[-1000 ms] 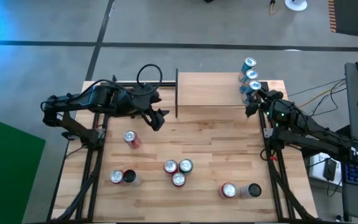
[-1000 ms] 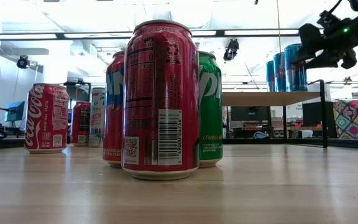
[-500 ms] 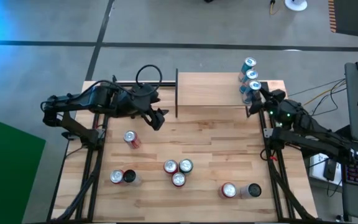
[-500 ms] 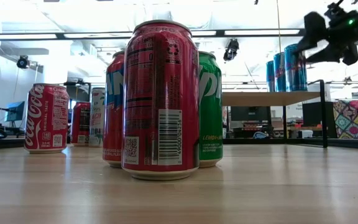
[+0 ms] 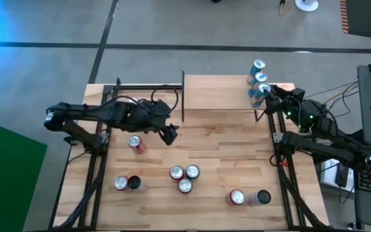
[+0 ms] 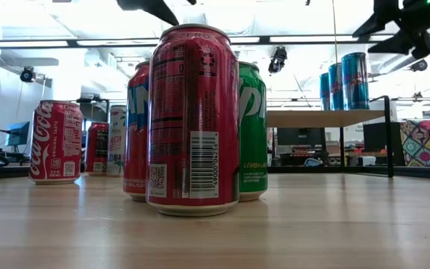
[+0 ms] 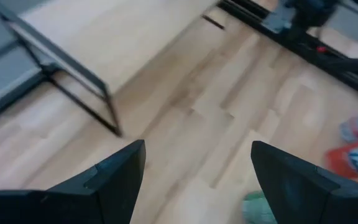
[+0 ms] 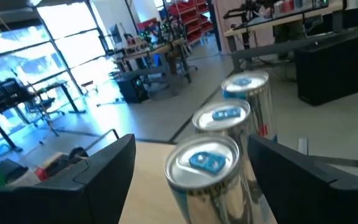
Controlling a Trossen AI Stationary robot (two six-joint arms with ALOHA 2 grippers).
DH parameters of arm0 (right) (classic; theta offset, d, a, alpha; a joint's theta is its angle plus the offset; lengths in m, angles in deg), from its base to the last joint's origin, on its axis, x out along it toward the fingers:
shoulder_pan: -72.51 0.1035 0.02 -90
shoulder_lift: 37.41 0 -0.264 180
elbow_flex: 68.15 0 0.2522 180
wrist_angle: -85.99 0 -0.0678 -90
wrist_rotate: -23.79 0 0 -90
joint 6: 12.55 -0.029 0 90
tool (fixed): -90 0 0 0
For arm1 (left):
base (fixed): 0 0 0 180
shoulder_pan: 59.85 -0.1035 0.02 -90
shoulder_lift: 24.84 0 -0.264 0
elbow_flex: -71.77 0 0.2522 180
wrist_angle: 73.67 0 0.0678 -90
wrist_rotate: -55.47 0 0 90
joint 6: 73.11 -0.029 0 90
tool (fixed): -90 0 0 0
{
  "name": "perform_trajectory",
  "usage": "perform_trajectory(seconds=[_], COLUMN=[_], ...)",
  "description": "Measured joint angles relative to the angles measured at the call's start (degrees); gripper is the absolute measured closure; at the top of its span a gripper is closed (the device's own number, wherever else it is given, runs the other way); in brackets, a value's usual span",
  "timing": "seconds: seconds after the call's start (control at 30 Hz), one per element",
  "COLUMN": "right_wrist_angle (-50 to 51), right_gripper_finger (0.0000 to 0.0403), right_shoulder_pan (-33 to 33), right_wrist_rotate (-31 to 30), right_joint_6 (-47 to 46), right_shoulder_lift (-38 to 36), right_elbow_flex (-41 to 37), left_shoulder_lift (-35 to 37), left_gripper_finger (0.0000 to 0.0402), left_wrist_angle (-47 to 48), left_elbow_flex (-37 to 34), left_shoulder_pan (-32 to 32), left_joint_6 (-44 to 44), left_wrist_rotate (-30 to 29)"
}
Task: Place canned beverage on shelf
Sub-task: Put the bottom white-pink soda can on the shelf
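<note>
Eight cans (image 5: 185,186) stood upright on the table (image 5: 224,148), lower frame. Left gripper (image 5: 170,133) hovered wide open, centre-left. Shelf (image 5: 218,93), long axis left-right, upper centre, held three upright blue cans (image 5: 257,80); right gripper (image 5: 270,95) beside them, wide, empty.

Three tall cans in a row, seen past the right gripper's own dark fingers

The nearest can (image 8: 207,171) stands between the two spread fingers (image 8: 98,171) of the right gripper (image 8: 191,186), its silver lid and blue tab facing the camera. A second can (image 8: 222,121) stands just behind it, and a third can (image 8: 247,87) just behind that. All three stand upright on the light-wood shelf (image 8: 148,186). Beyond them lies a bright workshop with desks, chairs and red racks.
</note>
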Motion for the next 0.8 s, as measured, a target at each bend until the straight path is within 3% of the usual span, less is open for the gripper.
perform_trajectory(seconds=[0.17, 0.43, 0.8], right_wrist_angle=[0.1, 0.0, -0.1], right_gripper_finger=[0.0107, 0.0108, 0.0117], right_shoulder_pan=[0.0, 0.0, 0.5], right_wrist_rotate=[0.2, 3.4, 15.0], right_joint_6=[1.4, 2.5, 0.8], right_shoulder_lift=[0.0, 2.8, 14.9], right_elbow_flex=[2.9, 8.6, 15.2], left_shoulder_lift=[0.0, 0.7, 2.6], left_gripper_finger=[0.0123, 0.0123, 0.0123], left_wrist_angle=[-4.8, -3.8, -2.8], left_elbow_flex=[-1.2, 0.6, 1.7], left_shoulder_pan=[1.6, 1.7, -3.3], left_joint_6=[0.5, -1.0, -10.9], left_wrist_rotate=[0.9, 1.8, 1.8])
